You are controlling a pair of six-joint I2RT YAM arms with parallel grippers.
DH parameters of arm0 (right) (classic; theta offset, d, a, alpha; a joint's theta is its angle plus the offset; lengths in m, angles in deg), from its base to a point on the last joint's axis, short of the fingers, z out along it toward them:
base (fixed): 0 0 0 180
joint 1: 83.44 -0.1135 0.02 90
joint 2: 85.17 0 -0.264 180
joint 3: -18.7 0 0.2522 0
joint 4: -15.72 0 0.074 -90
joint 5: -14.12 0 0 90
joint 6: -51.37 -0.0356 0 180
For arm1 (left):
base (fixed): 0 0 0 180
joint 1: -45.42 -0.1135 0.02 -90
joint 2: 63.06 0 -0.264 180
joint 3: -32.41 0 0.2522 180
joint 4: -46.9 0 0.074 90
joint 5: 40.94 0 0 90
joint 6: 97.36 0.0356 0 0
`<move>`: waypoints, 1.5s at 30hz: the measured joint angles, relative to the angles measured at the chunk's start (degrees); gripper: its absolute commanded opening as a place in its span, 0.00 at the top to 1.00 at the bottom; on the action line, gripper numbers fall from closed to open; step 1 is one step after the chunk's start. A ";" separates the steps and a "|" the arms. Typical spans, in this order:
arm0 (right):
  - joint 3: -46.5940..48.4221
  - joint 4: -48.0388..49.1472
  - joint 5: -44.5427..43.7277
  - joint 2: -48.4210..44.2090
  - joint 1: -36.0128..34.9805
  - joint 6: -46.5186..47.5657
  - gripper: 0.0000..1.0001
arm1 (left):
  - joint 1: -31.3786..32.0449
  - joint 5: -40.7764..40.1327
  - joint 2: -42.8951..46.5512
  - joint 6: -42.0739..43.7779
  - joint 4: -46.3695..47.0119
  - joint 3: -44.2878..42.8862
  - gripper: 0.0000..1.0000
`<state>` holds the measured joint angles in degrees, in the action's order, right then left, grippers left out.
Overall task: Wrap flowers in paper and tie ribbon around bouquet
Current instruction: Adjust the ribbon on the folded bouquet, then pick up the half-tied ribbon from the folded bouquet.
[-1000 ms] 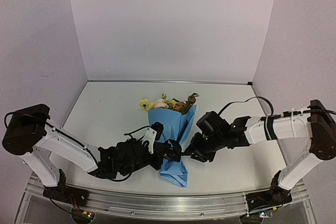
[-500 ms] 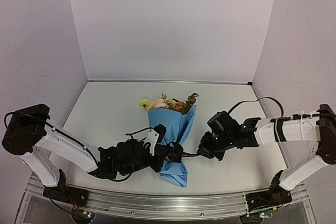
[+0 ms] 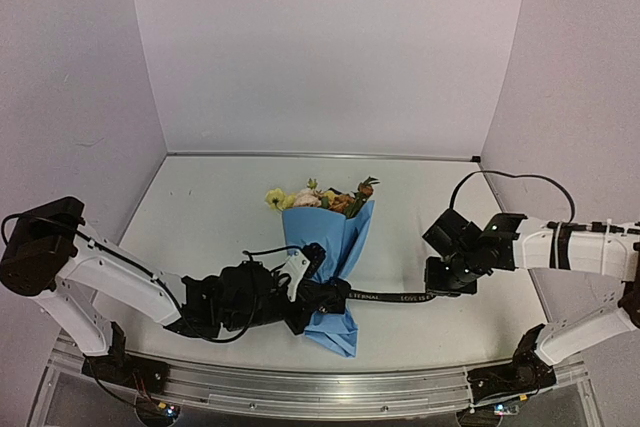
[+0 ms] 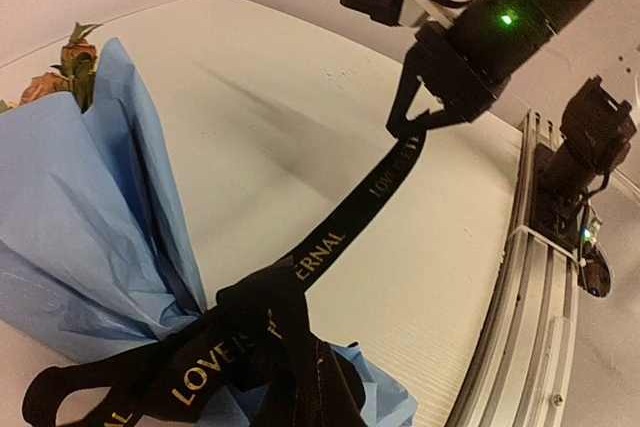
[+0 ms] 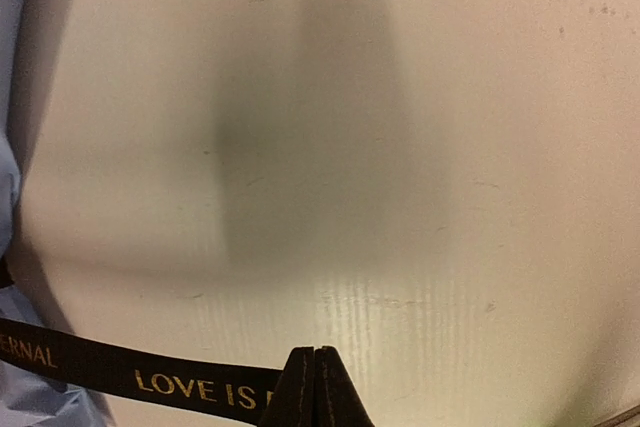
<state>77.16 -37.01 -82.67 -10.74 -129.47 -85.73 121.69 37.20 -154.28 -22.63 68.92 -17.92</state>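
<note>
the cone-shaped bouquet (image 3: 328, 252) of creased light-blue paper (image 4: 90, 217) lies on the pale table (image 3: 210, 217) between the two arms, a little left of the middle. its wide end points toward the back wall and its narrow end toward the near edge. the flowers (image 3: 320, 197), yellow, cream-pink and orange-brown blooms on thin green stems, show above the wide end. in the left wrist view only the orange-brown blooms (image 4: 75, 57) peek over the paper's edge.

the long narrow black ribbon (image 3: 390, 297) with pale gold lettering is bunched in loops around the cone's narrow part. from there it runs in a straight, taut-looking line to the right, lifted off the table.

the right fingers (image 3: 432, 293) are pressed together on the ribbon's far end, pinching it; the right wrist view shows the ribbon (image 5: 150, 379) ending at the closed tips (image 5: 315, 392) just above the table.

the left fingers (image 3: 322, 297) sit against the cone's narrow part, right at the ribbon loops, and are pressed together. whether they pinch the ribbon cannot be told, since the black loops (image 4: 250, 347) hide the tips.

a grey metal rail (image 4: 520, 277) runs along the table's near edge.
</note>
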 measured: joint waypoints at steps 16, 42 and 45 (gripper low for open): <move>2.32 -4.64 -6.23 -3.04 2.35 9.68 0.34 | 0.02 14.24 -10.46 6.65 -13.62 -18.96 0.40; -1.12 10.47 15.59 1.10 -12.01 31.62 0.46 | -12.09 -2.26 14.58 -12.78 -24.45 5.32 0.35; -2.46 14.58 18.74 4.09 -12.39 35.44 0.46 | -12.09 -2.32 14.53 -5.91 -21.49 8.52 0.37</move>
<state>74.71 -22.43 -63.94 -6.65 -141.86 -50.29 109.60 34.87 -139.75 -28.54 47.43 -9.40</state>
